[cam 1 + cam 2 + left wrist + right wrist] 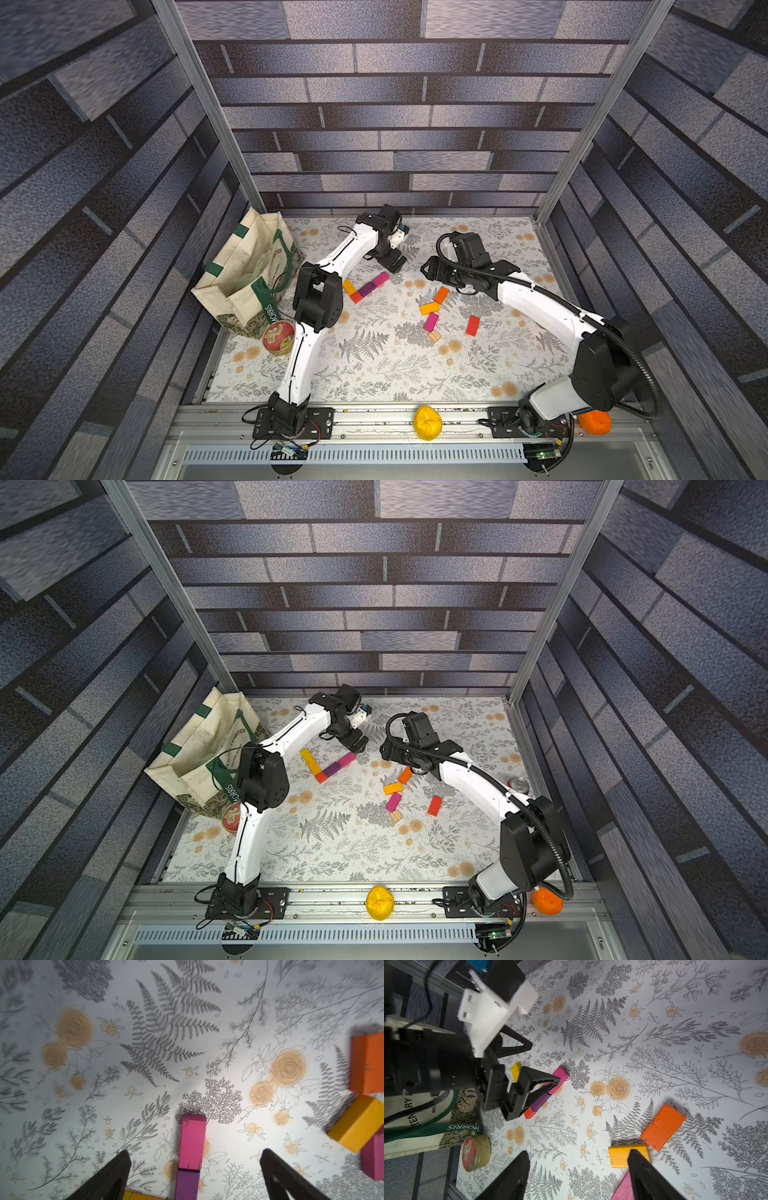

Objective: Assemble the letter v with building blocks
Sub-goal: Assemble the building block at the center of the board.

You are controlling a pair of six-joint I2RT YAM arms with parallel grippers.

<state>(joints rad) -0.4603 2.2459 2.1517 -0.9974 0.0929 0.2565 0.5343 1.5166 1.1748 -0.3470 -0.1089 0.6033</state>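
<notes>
letter v (328, 770) maybe half built, by left arm: yellow arm, red point, purple, magenta block (192, 1140). my left gripper (195, 1152) wide open astride magenta (not touching). right gripper (579, 1152) open, empty, above five loose building blocks (392, 788), all unplaced.

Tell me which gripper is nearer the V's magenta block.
Left. The left gripper is open directly over that magenta block; the right gripper hangs apart, above the loose yellow block.
</notes>
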